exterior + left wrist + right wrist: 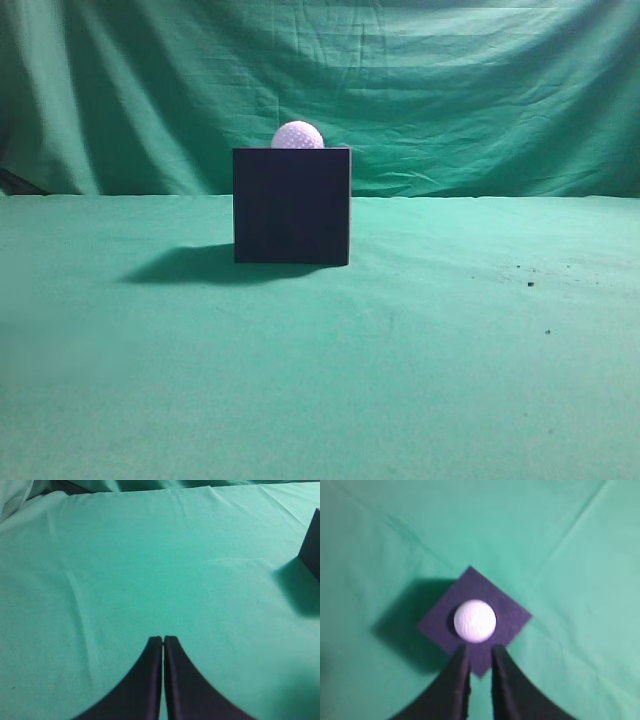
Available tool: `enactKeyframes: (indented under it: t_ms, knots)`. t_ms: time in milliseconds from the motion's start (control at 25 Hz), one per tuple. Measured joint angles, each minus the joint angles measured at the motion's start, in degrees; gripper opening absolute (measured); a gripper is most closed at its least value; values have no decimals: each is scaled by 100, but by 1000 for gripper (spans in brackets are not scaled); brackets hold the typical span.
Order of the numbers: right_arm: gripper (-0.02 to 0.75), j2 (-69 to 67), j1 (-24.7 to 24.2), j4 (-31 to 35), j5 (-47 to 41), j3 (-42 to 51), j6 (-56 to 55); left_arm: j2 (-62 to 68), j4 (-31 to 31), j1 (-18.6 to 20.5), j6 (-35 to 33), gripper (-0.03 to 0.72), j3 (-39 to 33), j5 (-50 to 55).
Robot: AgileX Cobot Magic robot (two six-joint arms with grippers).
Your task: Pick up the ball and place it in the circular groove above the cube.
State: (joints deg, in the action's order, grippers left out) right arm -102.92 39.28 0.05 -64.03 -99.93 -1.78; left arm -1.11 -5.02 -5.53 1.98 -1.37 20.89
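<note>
The white dimpled ball (298, 135) sits on top of the dark cube (291, 205) at the middle of the table. In the right wrist view, seen from above, the ball (475, 620) rests at the centre of the cube's top face (512, 616). My right gripper (479, 649) hovers above the cube's near corner, nearly shut and empty, its tips just short of the ball. My left gripper (163, 639) is shut and empty over bare cloth, with an edge of the cube (312, 545) far to its right. Neither gripper shows in the exterior view.
Green cloth (450, 350) covers the table and hangs as a backdrop (480, 90). The cube casts a shadow to its left (185, 265). A few dark specks (530, 283) lie on the cloth at the right.
</note>
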Motion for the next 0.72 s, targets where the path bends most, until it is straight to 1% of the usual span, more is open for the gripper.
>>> enactKeyframes:
  t_ms: [80,200,320,400,560,720]
  knots:
    - [0,258,0,-96,-369,0,-278,0,0,0,0,0,0,0]
    - [0,665,0,-251,-699,0,-551,0,0,0,0,0,0,0]
    - [0,1217,0,-331,-726,247,-760,0,0,0,0,0,0,0]
    - [0,1755,0,-356,-748,593,-848,0,0,0,0,0,0,0]
    - [0,2981,0,-372,-744,1661,-883,0,0,0,0,0,0,0]
    - [0,4270,0,-215,-227,2892,-895,0,0,0,0,0,0,0]
